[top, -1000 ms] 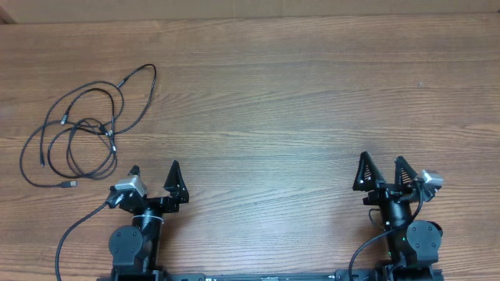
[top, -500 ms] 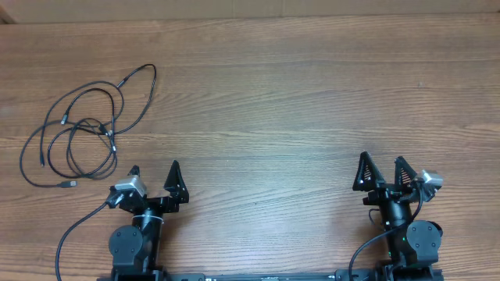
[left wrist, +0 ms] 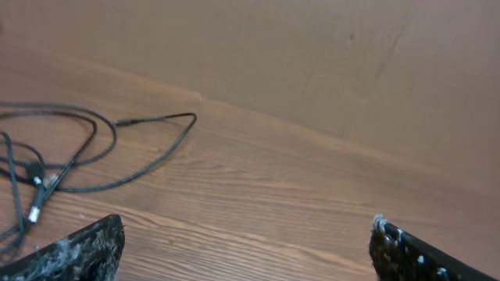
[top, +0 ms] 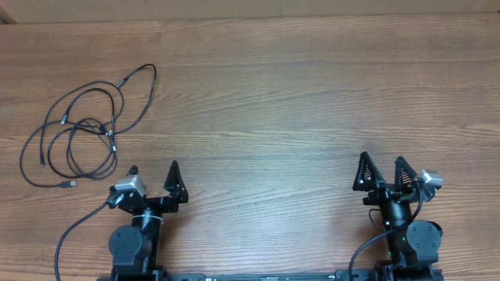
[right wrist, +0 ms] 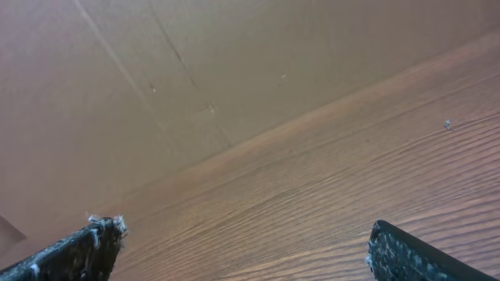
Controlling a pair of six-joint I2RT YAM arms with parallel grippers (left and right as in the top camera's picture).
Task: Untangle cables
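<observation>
Overhead | change: none, both arms parked as a second ago | left gripper (top: 154, 166) 7 o'clock, jaws spread, empty | right gripper (top: 382, 158) 5 o'clock, jaws spread, empty | cables (top: 104, 127) 10 o'clock, one tangled heap, untouched | untangling judged not begun

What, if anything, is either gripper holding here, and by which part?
Nothing. The left gripper and right gripper are open and empty; the cables lie untouched on the table.

cables (top: 104, 127) are showing black with silvery plugs | table (top: 297, 101) is showing brown, streaked wood grain | left gripper (top: 154, 166) and right gripper (top: 381, 157) are showing black
</observation>
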